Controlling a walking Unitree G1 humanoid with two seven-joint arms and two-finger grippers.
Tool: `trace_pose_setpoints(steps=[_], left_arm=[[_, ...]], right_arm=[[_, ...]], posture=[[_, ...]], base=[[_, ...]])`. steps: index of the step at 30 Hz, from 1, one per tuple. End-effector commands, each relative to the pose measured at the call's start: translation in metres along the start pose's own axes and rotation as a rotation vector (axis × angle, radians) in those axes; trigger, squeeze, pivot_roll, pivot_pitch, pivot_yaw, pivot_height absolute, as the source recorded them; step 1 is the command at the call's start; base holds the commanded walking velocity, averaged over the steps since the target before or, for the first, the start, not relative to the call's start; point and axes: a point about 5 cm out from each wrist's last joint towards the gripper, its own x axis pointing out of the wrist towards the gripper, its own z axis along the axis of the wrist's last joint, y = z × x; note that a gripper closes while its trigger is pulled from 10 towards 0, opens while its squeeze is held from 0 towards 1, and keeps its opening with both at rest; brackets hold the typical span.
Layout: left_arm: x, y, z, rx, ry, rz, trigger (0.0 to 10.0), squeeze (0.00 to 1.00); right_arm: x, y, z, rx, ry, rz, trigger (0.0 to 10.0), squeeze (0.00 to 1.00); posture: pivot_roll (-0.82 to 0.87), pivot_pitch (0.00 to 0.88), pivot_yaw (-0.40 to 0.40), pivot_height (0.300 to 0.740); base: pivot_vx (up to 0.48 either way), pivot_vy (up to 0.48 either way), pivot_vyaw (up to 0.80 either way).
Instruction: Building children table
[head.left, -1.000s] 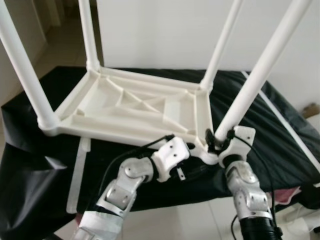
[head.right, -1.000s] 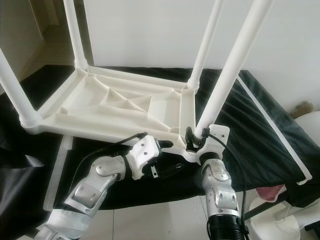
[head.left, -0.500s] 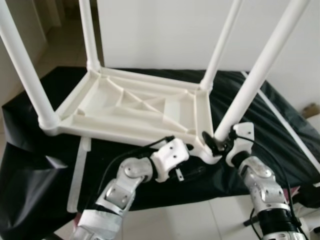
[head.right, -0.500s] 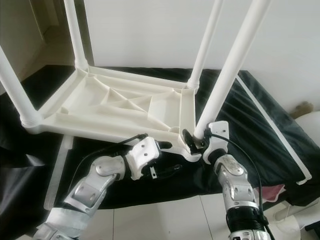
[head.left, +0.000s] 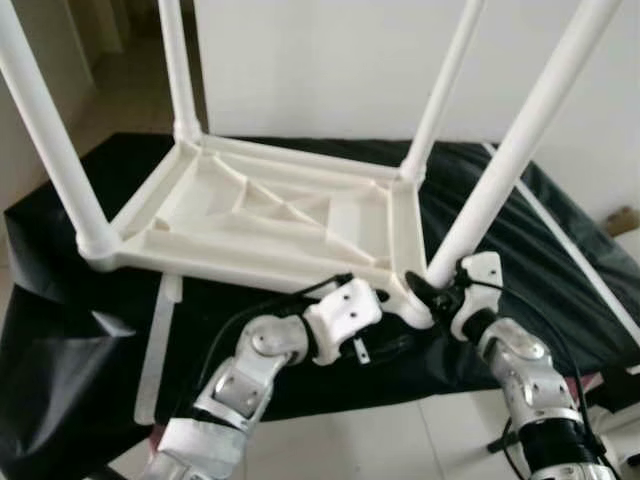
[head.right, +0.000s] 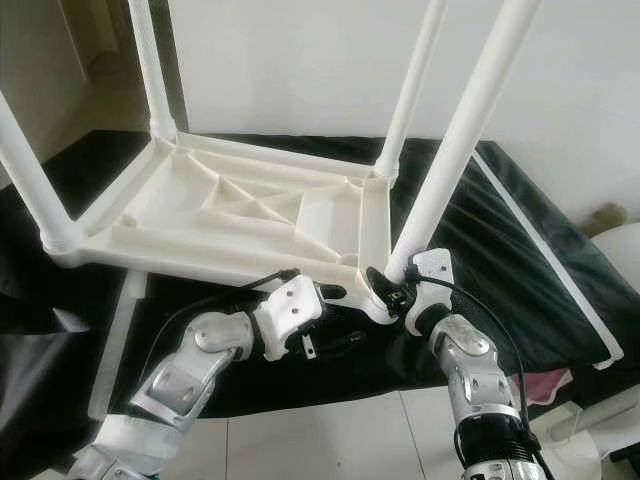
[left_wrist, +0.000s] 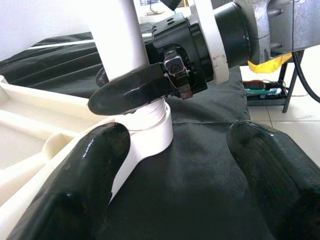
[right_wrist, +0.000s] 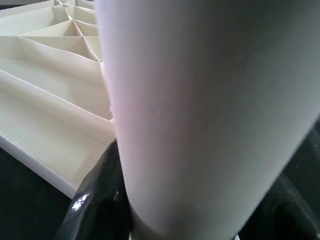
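Soft, even daylight; hazy head views, blown-out whites, blurred close wrist foreground.

Table legs (head.left: 520, 150): upper ends cut off by top edge, head views. Near leg (right_wrist: 200, 110): blurred, hiding most of right hand (head.right: 392, 290); far fingertip unseen behind leg. Left hand (head.left: 395, 345): fingertips lost against black cloth (head.left: 60, 330). White strip (head.left: 155, 350): lower end in plain view.

white leg (right_wrist: 200, 115), black fingers (right_wrist: 97, 200), ribbed tabletop (right_wrist: 45, 75)
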Motion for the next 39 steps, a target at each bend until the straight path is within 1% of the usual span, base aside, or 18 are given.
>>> trace_pose_setpoints(steps=[1, 5, 8, 9, 11, 13, 14, 15, 17, 19, 21, 22, 24, 26, 28, 30, 34, 39], left_arm=[[0.002, 0.001, 0.002, 0.000, -0.013, 0.053, 10.0, 0.00], [0.002, 0.001, 0.002, -0.001, -0.012, 0.048, 10.0, 0.00], [0.002, -0.001, 0.001, -0.004, -0.011, 0.042, 10.0, 0.00], [0.002, -0.001, 0.001, -0.004, -0.011, 0.042, 10.0, 0.00], [0.002, -0.001, 0.000, -0.005, -0.010, 0.041, 10.0, 0.00], [0.002, -0.001, -0.001, -0.008, -0.006, 0.042, 10.0, 0.00], [0.002, -0.001, -0.001, -0.008, -0.006, 0.042, 10.0, 0.00], [0.002, -0.001, -0.002, -0.010, -0.005, 0.042, 10.0, 0.00], [0.001, -0.001, -0.003, -0.011, -0.003, 0.043, 10.0, 0.00], [0.001, -0.001, -0.003, -0.011, -0.003, 0.043, 10.0, 0.00], [0.001, -0.001, -0.002, -0.014, -0.005, 0.042, 10.0, 0.00], [0.001, -0.001, -0.002, -0.014, -0.005, 0.042, 10.0, 0.00], [0.000, -0.001, -0.002, -0.012, -0.005, 0.042, 10.0, 0.00], [0.000, -0.001, -0.002, -0.012, -0.005, 0.042, 10.0, 0.00], [0.001, -0.001, -0.002, -0.013, -0.006, 0.042, 10.0, 0.00], [0.002, -0.003, -0.001, -0.015, -0.015, 0.035, 10.0, 0.00], [0.002, -0.002, 0.001, -0.017, -0.020, 0.038, 10.0, 0.00], [0.000, 0.000, 0.000, -0.016, -0.016, 0.048, 10.0, 0.00]], right_arm=[[-0.003, 0.002, -0.009, 0.004, 0.033, -0.006, 10.0, 0.00], [-0.004, 0.004, -0.009, 0.019, 0.024, -0.050, 10.0, 0.00], [-0.004, 0.007, -0.012, 0.039, 0.039, -0.167, 10.0, 0.00], [-0.004, 0.007, -0.012, 0.039, 0.039, -0.167, 10.0, 0.00], [-0.005, 0.009, -0.017, 0.087, 0.063, -0.264, 10.0, 0.00], [-0.006, 0.014, -0.021, 0.098, 0.085, -0.359, 10.0, 0.00], [-0.006, 0.014, -0.021, 0.098, 0.085, -0.359, 10.0, 0.00], [-0.006, 0.016, -0.022, 0.108, 0.088, -0.390, 10.0, 0.00], [-0.005, 0.022, -0.023, 0.162, 0.075, -0.443, 10.0, 0.00], [-0.005, 0.024, -0.023, 0.173, 0.070, -0.462, 10.0, 0.00], [-0.005, 0.030, -0.023, 0.192, 0.060, -0.534, 10.0, 0.00], [-0.005, 0.030, -0.023, 0.192, 0.060, -0.534, 10.0, 0.00], [-0.005, 0.034, -0.023, 0.193, 0.059, -0.587, 10.0, 0.00], [-0.005, 0.034, -0.023, 0.193, 0.059, -0.587, 10.0, 0.00], [-0.003, 0.039, -0.022, 0.201, 0.059, -0.633, 10.0, 0.00], [0.000, 0.043, -0.018, 0.214, 0.048, -0.603, 10.0, 0.00], [-0.001, 0.042, -0.015, 0.192, 0.031, -0.577, 10.0, 0.00], [0.000, 0.045, -0.013, 0.195, 0.017, -0.557, 10.0, 0.00]], posture=[[0.09, 0.000, -0.080, 0.740], [0.08, 0.000, -0.075, 0.740], [0.08, 0.000, -0.072, 0.740], [0.08, 0.000, -0.072, 0.740], [0.08, 0.000, -0.071, 0.740], [0.08, 0.000, -0.070, 0.740], [0.08, 0.000, -0.070, 0.740], [0.08, 0.000, -0.069, 0.740], [0.08, 0.000, -0.070, 0.740], [0.08, 0.000, -0.070, 0.740], [0.08, 0.000, -0.072, 0.740], [0.08, 0.000, -0.072, 0.740], [0.08, 0.000, -0.076, 0.740], [0.08, 0.000, -0.076, 0.740], [0.08, 0.000, -0.072, 0.740], [0.08, 0.000, -0.076, 0.740], [0.09, 0.000, -0.080, 0.740], [0.09, 0.000, -0.083, 0.740]], base=[[0.000, 0.000, 0.00], [0.000, 0.000, 0.00], [0.000, 0.000, 0.00], [0.000, 0.000, 0.00], [0.000, 0.000, 0.00], [0.000, 0.000, 0.00], [0.000, 0.000, 0.00], [0.000, 0.000, 0.00], [0.000, 0.000, 0.00], [0.000, 0.000, 0.00], [0.000, 0.000, 0.00], [0.000, 0.000, 0.00], [0.000, 0.000, 0.00], [0.000, 0.000, 0.00], [0.000, 0.000, 0.00], [0.000, 0.000, 0.00], [0.000, 0.000, 0.00], [0.000, 0.000, 0.00]])
